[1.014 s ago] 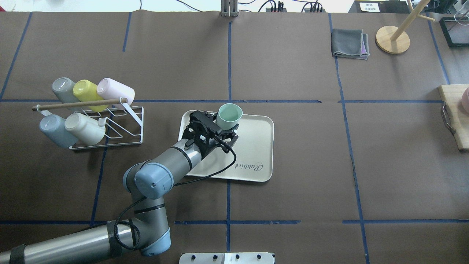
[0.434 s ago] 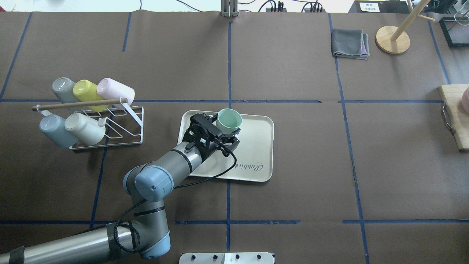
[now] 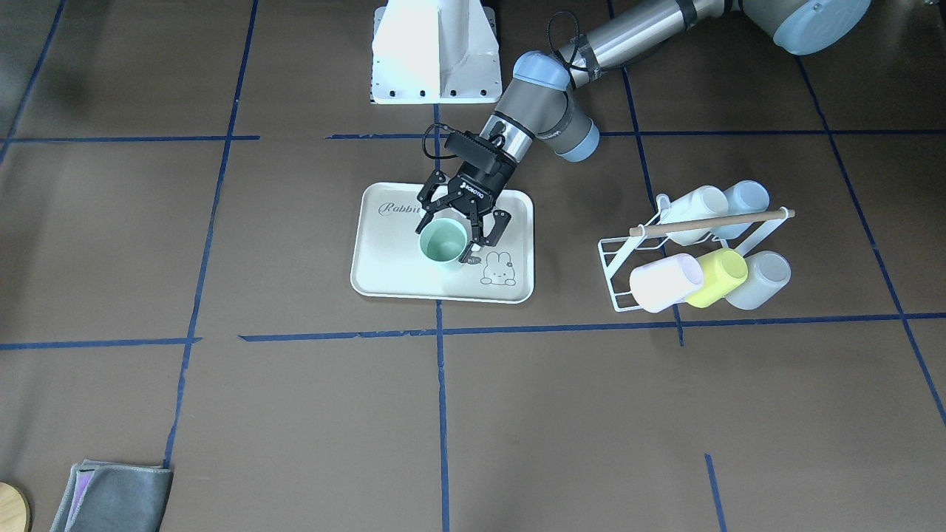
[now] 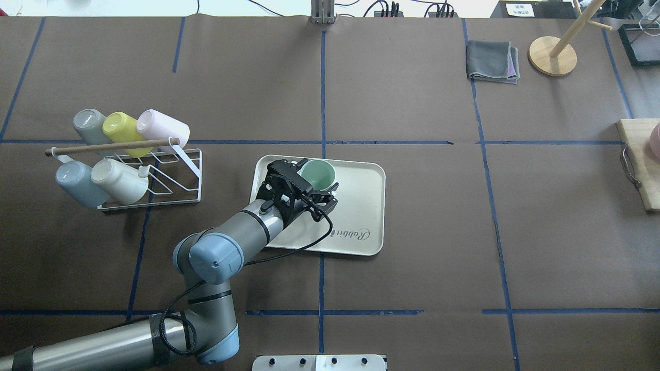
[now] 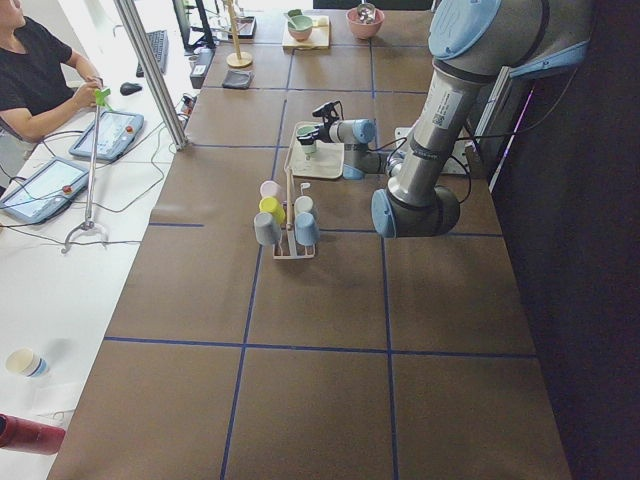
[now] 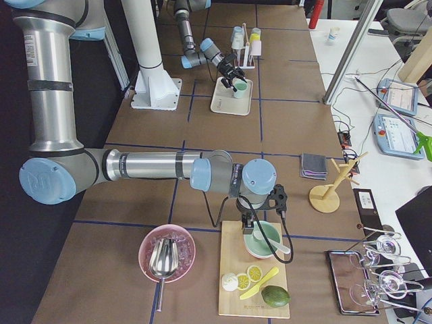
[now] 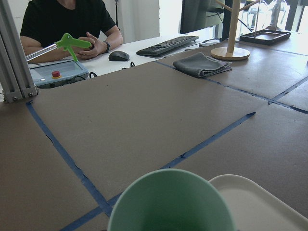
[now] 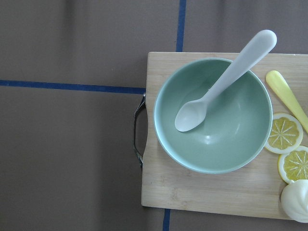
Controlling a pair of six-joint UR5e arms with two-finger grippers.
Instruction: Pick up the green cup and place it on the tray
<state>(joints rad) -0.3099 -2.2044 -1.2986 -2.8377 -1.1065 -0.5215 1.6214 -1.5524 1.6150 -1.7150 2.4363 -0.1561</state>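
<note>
Brown paper table (image 4: 438, 232), 1: marked with a blue tape grid.
Cream tray (image 4: 361, 206), 1: lies flat, mid-table.
Left gripper (image 4: 315, 178), 1: over the tray, opening around the cup's sides.
Right gripper (image 6: 250, 223), 1: above a bowl (image 8: 214, 115), well apart; its jaws wide open.
Green cup (image 3: 443, 242), 1: upright, mouth up, low at the tray beside the bunny drawing (image 3: 497, 270). It was about as high 1 second ago.
Judgement: lowering done, contact unconfirmed, release under way.
</note>
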